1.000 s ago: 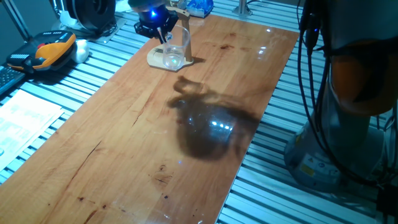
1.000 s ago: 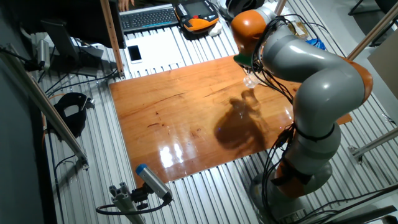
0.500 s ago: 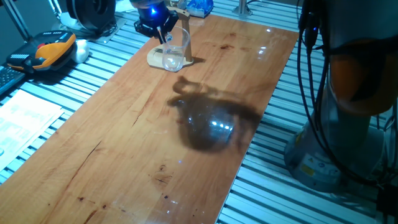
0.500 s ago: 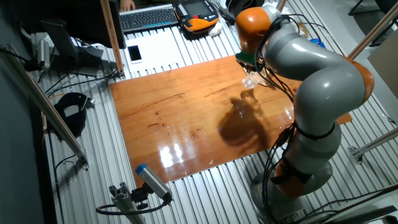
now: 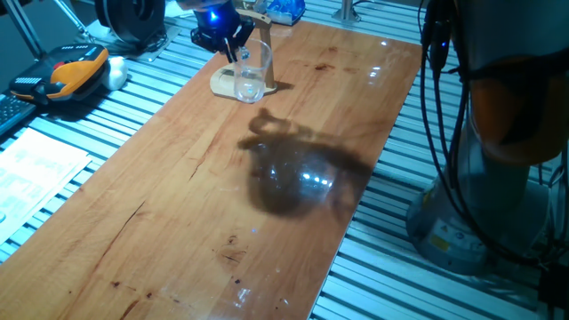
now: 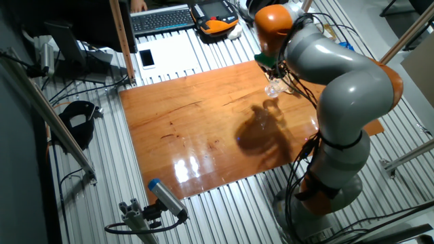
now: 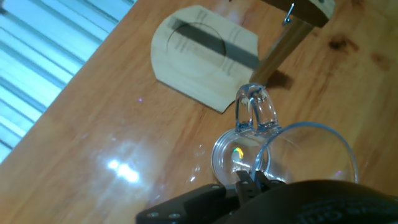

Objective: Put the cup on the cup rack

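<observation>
Hand view: cup (image 7: pixel 292 155) gripped at its rim by hand (image 7: pixel 252 182)

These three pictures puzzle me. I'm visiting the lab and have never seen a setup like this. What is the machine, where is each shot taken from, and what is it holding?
The grey and orange machine is a robot arm standing beside a wooden table. Two pictures come from fixed cameras on different sides of the table. The third comes from a camera on the arm's hand, looking down along its tool, the two-fingered grasping part. The tool is shut on the rim of a clear glass mug, whose handle points toward a light wooden cup rack: a flat base plate with one upright post. From the fixed camera, the mug appears right at the rack's post, at the far end of the table.
</observation>
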Motion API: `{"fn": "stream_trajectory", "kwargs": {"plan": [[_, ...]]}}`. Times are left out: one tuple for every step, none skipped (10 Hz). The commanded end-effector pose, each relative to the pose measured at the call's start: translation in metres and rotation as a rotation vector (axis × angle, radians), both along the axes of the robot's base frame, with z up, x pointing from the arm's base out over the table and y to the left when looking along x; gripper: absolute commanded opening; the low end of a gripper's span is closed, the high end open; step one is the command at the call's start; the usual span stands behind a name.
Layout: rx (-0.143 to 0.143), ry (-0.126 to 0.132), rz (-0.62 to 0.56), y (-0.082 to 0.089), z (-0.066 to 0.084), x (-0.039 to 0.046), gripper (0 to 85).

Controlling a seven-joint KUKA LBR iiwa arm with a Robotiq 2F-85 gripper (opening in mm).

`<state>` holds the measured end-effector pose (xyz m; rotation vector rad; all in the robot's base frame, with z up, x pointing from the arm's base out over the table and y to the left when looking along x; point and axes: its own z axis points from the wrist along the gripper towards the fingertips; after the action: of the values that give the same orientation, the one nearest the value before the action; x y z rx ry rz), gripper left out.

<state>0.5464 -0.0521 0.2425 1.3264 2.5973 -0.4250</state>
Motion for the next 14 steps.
{"fn": "stream_trajectory", "kwargs": {"plan": [[-0.024,0.005,0.015,0.0,0.0,-0.0001,0.0],[-0.037,0.006,0.026,0.0,0.0,-0.0001,0.0],[-0.064,0.002,0.041,0.0,0.0,-0.0001,0.0],[-0.07,-0.014,0.039,0.0,0.0,-0.0001,0.0],[-0.072,-0.021,0.028,-0.001,0.0,0.0004,0.0],[-0.093,-0.036,0.015,-0.003,0.0,0.0018,0.0],[-0.116,-0.05,0.022,-0.006,0.002,0.0043,0.0],[-0.138,-0.064,0.025,-0.009,0.003,0.0056,0.0],[-0.157,-0.078,0.032,-0.009,0.003,0.0056,0.0],[-0.189,-0.075,0.052,-0.011,0.004,0.0067,0.0],[-0.196,-0.08,0.063,-0.012,0.004,0.0075,0.0],[-0.194,-0.079,0.073,-0.012,0.004,0.0076,0.0],[-0.19,-0.078,0.079,-0.012,0.004,0.0078,0.0],[-0.186,-0.077,0.085,-0.014,0.005,0.0082,0.0]]}}
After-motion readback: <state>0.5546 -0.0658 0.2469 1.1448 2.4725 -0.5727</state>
